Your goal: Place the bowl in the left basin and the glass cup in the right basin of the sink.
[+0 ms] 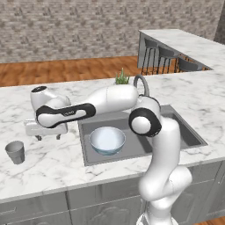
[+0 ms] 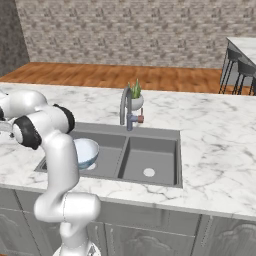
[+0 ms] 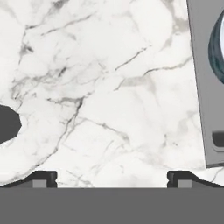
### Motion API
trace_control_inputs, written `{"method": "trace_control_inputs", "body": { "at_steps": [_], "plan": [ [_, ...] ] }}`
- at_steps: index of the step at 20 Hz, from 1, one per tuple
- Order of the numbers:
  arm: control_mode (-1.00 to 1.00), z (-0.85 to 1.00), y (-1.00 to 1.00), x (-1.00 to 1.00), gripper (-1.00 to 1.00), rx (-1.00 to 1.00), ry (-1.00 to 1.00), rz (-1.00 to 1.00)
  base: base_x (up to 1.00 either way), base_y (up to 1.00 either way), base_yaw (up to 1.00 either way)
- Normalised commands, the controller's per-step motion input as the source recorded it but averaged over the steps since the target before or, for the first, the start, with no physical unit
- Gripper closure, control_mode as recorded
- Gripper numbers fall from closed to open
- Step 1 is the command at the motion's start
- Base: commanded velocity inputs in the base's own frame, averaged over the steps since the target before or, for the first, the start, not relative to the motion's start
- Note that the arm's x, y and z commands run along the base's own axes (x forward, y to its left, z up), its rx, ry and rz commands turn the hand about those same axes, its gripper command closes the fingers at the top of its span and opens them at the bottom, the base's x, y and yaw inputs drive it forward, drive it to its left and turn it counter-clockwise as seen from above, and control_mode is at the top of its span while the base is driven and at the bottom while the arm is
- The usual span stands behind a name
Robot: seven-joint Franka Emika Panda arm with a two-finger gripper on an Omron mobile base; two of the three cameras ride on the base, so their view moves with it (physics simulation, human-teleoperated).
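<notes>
The bowl (image 1: 107, 139), pale white-blue with a glassy blue rim, rests upright in the left basin (image 1: 94, 125) of the sink (image 2: 150, 131). Beside it is the narrower right basin (image 2: 150, 162), holding nothing. The glass cup (image 1: 16, 152) stands upright on the marble counter left of the sink. My gripper (image 1: 48, 136) hovers open over the counter between cup and sink, a little behind and right of the cup. In the hand view the gripper (image 3: 113, 179) points down at bare marble. There the cup (image 3: 8, 124) shows as a dark shape at the left edge, and the bowl's rim (image 3: 216, 48) sits at the right.
A curved chrome tap (image 2: 125, 105) and a small potted plant (image 2: 136, 97) stand behind the sink. The counter's front edge (image 1: 66, 184) runs close below the cup. Bar stools (image 1: 165, 59) line the far counter.
</notes>
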Motion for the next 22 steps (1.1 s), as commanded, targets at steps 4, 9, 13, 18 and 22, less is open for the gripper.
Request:
{"method": "trace_control_inputs", "body": {
  "at_steps": [4,9,13,18,22],
  "plan": [
    [-1.0,-0.02,0.49,0.09,-1.0,0.0,-0.01,0.0,0.0,0.0,0.0],
    [-1.0,-0.03,0.26,0.03,-1.0,0.15,-0.01,-0.07,0.0,0.0,0.0],
    [-1.0,-0.09,0.06,0.0,-1.0,0.34,0.0,-0.13,0.0,0.0,0.0],
    [-1.0,-0.12,0.15,0.0,-1.0,0.18,0.0,-0.04,0.0,0.0,0.0],
    [-1.0,-0.07,0.24,0.0,-1.0,0.0,0.0,0.03,0.0,0.0,0.0]
  ]
}}
